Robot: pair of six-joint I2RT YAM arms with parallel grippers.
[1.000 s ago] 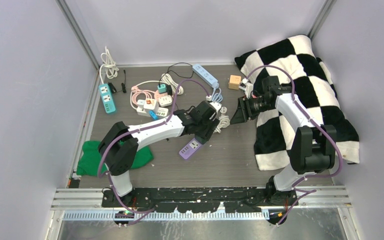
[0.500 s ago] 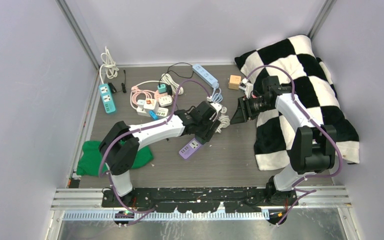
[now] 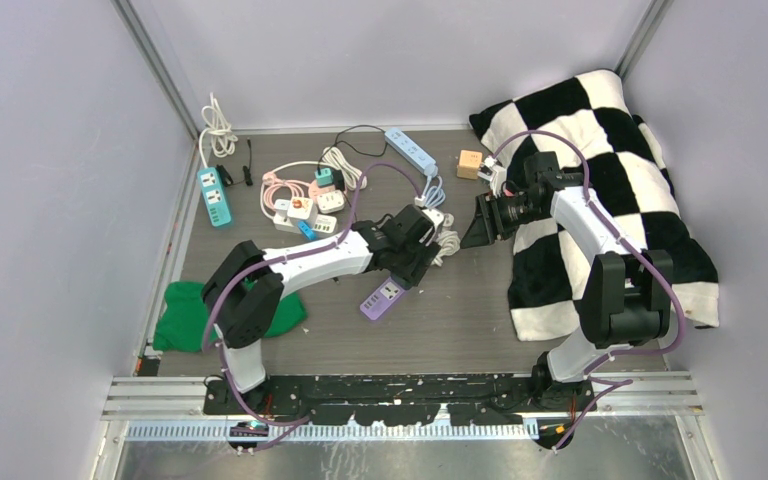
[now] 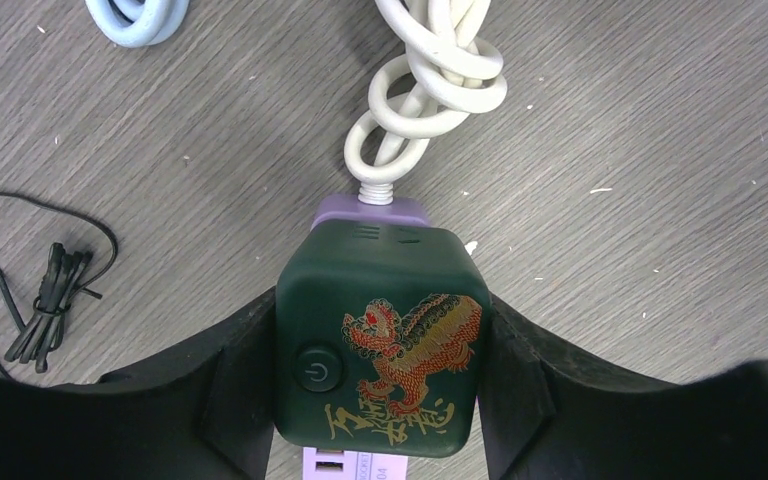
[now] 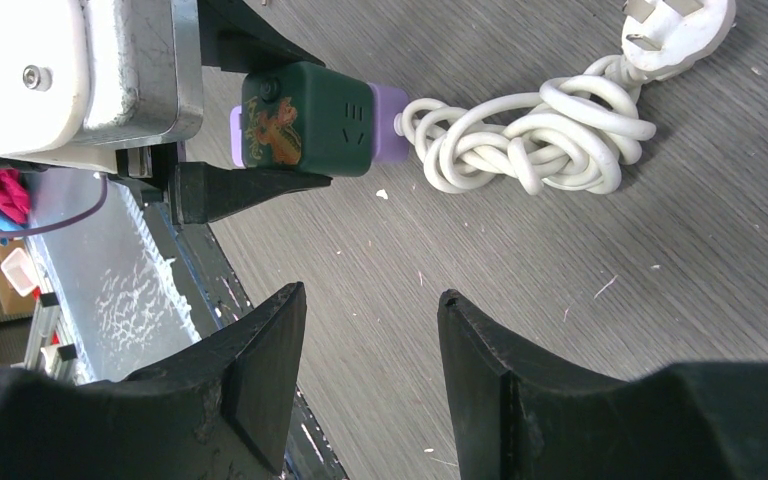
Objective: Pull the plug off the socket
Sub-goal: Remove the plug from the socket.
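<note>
left gripper (image 4: 380, 335): fingers clamped on both sides of green plug cube (image 4: 400, 280) | plug sits on purple socket strip (image 3: 383, 298), mid-table; white coiled cord (image 4: 430, 90) at strip's end | right gripper (image 5: 370, 300): jaws apart, empty, near plug | count: 1 plug, 1 purple strip, 1 coiled cord

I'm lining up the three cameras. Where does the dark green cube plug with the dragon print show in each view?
Left wrist: the green cube plug sits bottom centre, clamped by the left gripper.
Right wrist: upper left.
Top external: hidden under the left gripper; only the purple strip shows.
Shared landmark: the knotted white cord.
</note>
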